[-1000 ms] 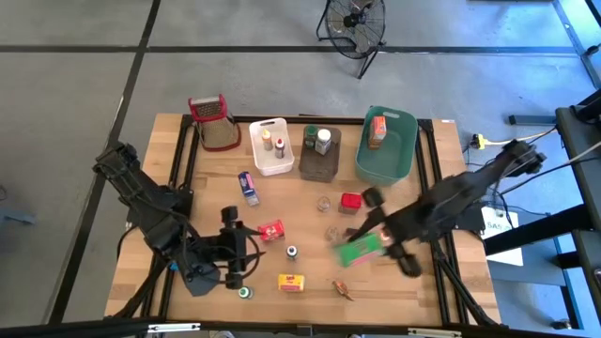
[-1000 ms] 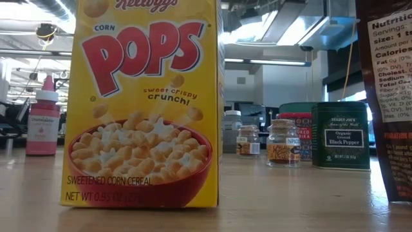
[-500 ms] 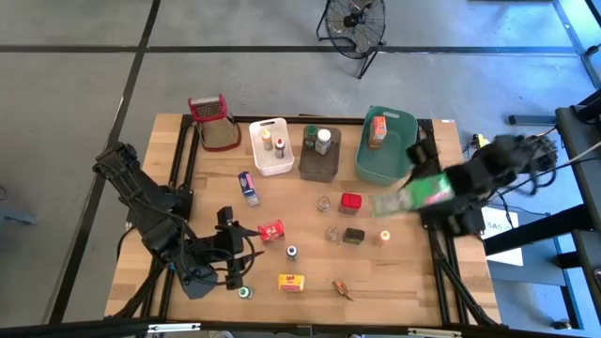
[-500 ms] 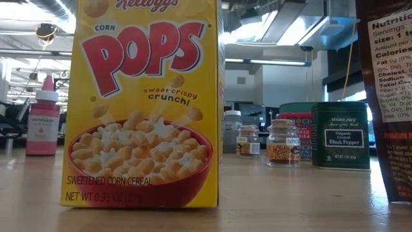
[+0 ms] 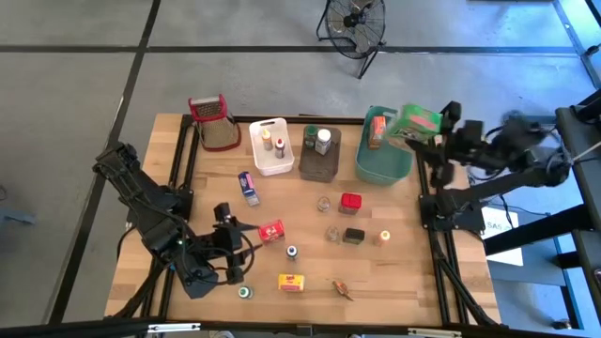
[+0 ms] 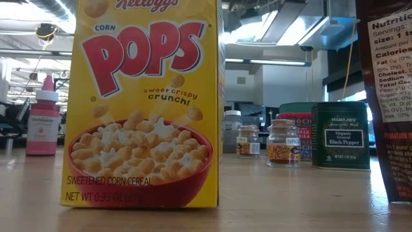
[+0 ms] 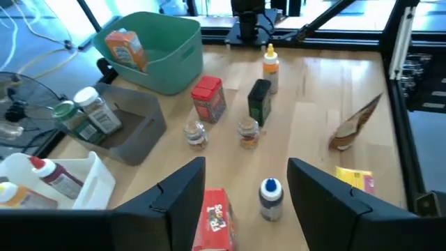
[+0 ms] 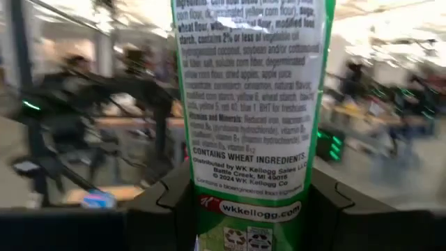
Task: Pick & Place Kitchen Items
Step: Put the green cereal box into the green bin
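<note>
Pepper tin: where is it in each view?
High: pepper tin, table centre-right.
Low: right of middle.
Left wrist: just beside the red tin, at.
Right wrist: not in it.
Landmark: red tin, next to it in high and low too.

This is a robotics lab or workshop, not a home kitchen. A bare wooden desk (image 5: pixel 310 272) framed in black metal rails stands on a grey concrete floor (image 5: pixel 75 84) marked with dark lines, with a floor fan (image 5: pixel 354 21) at twelve o'clock and loose cables at three o'clock. Level across the desk, long ceiling strip lights (image 6: pixel 273 62) and exposed ducting hang over an open industrial hall.
</note>
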Robot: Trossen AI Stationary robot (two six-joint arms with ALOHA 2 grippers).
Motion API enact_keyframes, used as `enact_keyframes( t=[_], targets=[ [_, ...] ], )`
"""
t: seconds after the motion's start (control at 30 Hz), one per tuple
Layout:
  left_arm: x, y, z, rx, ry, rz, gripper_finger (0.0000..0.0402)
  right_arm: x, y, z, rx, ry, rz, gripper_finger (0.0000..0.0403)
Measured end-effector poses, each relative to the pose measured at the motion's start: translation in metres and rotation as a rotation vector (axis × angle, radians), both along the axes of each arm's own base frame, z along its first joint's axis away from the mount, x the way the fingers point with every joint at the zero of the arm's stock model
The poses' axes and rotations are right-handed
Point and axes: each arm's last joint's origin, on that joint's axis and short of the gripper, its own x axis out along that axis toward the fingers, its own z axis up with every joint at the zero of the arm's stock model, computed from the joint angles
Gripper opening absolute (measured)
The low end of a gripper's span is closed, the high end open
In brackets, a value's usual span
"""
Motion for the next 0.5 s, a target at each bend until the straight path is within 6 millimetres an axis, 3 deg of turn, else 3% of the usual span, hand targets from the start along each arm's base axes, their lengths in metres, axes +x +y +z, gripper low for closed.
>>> enact_keyframes(
  t=[0.23,0.5],
  targets=[
    [-0.001,0.001,0.000,-0.006,-0.008,0.021,0.0198,-0.003,-0.018,-0.065,0.056,0.060,-0.176,0.0170],
    [-0.001,0.001,0.000,-0.022,-0.014,0.031,0.0198,0.000,-0.039,-0.148,0.165,0.130,-0.507,0.0170]
  ],
)
